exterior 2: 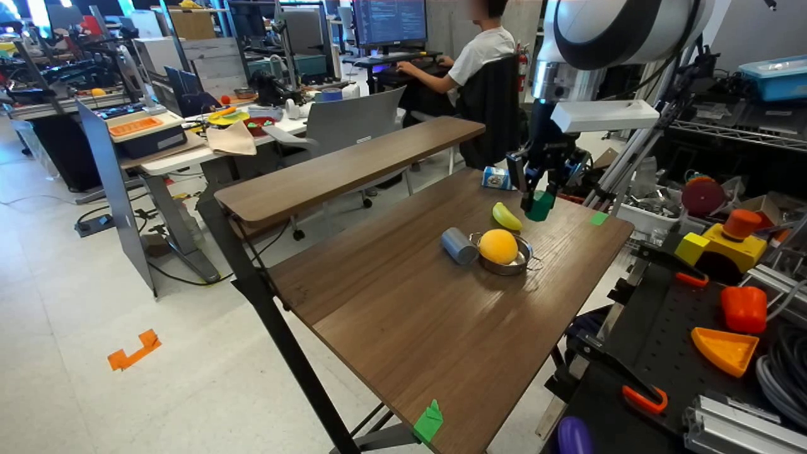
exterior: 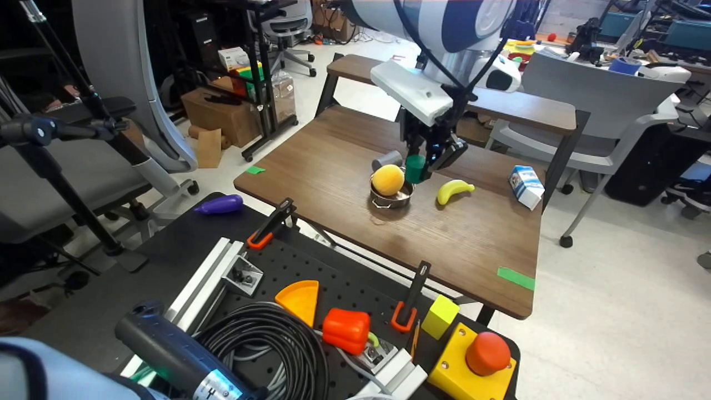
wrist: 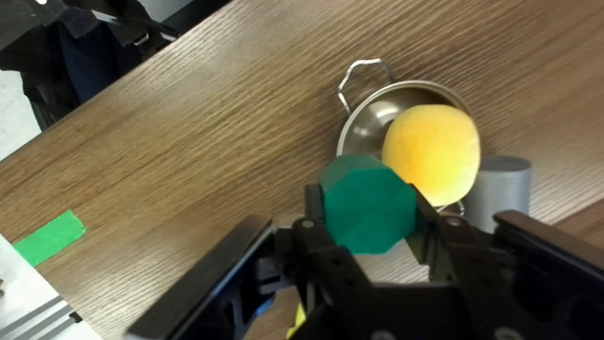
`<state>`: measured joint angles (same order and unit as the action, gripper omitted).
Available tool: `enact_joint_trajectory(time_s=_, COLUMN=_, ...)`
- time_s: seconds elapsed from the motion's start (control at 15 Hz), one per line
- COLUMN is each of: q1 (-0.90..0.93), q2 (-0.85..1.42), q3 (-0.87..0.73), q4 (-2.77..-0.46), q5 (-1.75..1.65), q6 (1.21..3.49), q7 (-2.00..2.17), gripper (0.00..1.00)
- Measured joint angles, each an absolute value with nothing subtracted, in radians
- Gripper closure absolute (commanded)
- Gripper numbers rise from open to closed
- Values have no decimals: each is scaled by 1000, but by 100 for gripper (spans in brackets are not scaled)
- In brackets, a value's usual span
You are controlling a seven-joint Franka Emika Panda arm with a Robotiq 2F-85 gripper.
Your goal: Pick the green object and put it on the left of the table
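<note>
Gripper [wrist: 368, 208] nose-down above the wooden table [exterior: 333, 166], tight against both sides of the green object [exterior 2: 539, 207]

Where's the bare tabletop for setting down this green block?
In an exterior view the table is bare between the steel pot and the left green tape, and between the yellow banana and the right green tape. Crowded: around the pot, which holds a yellow-orange fruit and has a gray cylinder beside it.

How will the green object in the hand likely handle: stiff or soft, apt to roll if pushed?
Probably stiff: the green object shows no visible denting where the hand clamps it. Its faceted outline suggests it would resist rolling, though its apparently smooth surface might slide.
</note>
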<state>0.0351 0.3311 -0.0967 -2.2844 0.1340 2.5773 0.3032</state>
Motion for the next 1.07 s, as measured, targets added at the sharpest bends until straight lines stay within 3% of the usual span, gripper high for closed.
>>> enact_joint_trajectory(time_s=1.07, q1=193, q2=361, q3=36, q4=-2306, q5=9, q6=2576, q7=267, gripper=82)
